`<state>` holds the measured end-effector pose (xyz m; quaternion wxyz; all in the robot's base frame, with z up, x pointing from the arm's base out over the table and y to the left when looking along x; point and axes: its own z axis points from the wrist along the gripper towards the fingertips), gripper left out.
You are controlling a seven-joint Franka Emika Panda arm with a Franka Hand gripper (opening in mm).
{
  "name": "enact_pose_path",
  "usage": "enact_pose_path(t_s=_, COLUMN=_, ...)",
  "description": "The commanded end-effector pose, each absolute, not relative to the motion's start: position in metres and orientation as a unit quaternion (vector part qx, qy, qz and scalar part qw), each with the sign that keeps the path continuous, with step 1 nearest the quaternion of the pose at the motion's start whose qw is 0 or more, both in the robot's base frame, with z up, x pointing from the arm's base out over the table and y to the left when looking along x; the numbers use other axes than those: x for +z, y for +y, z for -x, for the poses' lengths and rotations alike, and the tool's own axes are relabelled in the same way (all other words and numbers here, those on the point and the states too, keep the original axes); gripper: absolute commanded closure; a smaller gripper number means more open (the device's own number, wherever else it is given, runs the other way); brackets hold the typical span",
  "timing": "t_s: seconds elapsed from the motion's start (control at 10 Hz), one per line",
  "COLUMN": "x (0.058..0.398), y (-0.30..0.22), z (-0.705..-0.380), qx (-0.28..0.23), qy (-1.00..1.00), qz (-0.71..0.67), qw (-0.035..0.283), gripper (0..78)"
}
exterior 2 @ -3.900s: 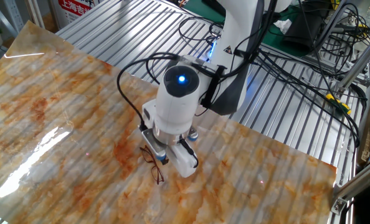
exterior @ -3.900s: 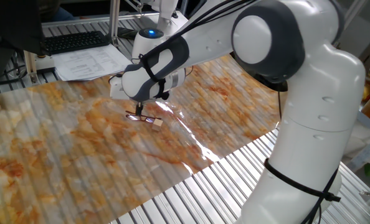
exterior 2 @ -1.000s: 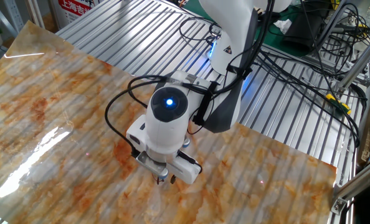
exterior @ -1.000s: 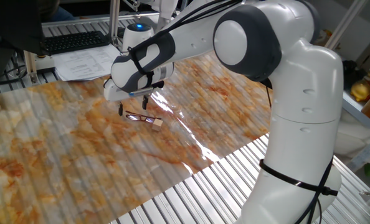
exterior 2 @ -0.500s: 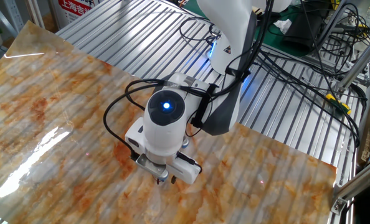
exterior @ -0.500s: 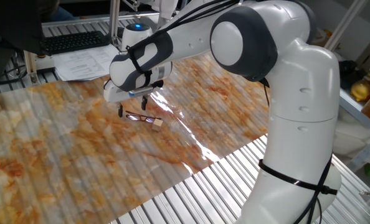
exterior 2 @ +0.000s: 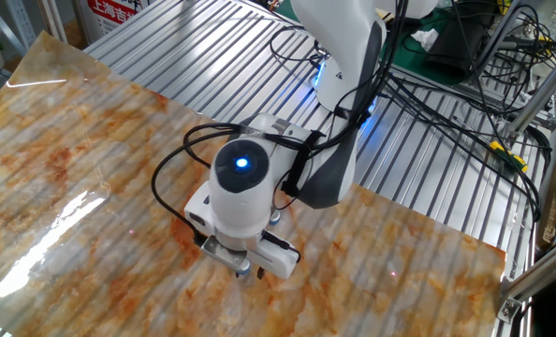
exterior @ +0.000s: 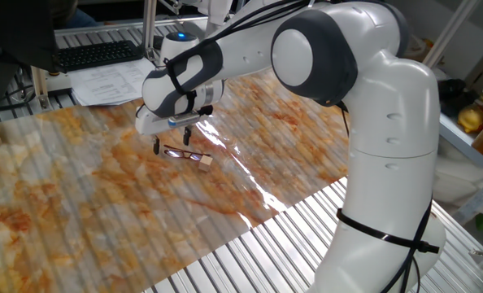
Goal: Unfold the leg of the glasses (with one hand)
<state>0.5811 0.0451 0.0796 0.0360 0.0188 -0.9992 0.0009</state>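
The glasses [exterior: 183, 153] lie flat on the table [exterior: 79, 203], beside a small wooden cube [exterior: 204, 162]. The gripper [exterior: 173, 142] hovers over them, fingers apart, holding nothing. Whether the leg is unfolded is too small to tell.

A lab: metal-slat bench [exterior 2: 212, 37], cable bundles [exterior 2: 446, 84], keyboard [exterior: 95, 54].

A small tan wooden cube [exterior: 204, 162] lies on the marbled orange-and-white tabletop [exterior: 79, 195]. Beyond the tabletop's far edge, a black keyboard [exterior: 95, 53] and printed papers [exterior: 119, 80] rest on a ribbed metal surface [exterior 2: 465, 168], where black cables [exterior 2: 446, 103] trail.
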Motion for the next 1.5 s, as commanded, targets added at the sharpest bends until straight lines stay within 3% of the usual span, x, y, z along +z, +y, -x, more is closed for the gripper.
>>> enact_pose_path(t_s=0.1, x=0.0768, y=0.045, z=-0.5875, qx=-0.005, qy=-0.999, qz=-0.017, qw=0.037, gripper=0.1)
enact_pose_path(t_s=1.3, x=0.0705, y=0.0459, z=-0.591, qx=-0.02, qy=-0.999, qz=-0.015, qw=0.044, gripper=0.1)
enact_pose_path(t_s=1.4, x=0.0705, y=0.0459, z=-0.591, qx=-0.02, qy=-0.999, qz=-0.015, qw=0.044, gripper=76.4)
enact_pose_path(t_s=1.5, x=0.0705, y=0.0459, z=-0.591, qx=-0.02, qy=-0.999, qz=-0.015, qw=0.044, gripper=76.4)
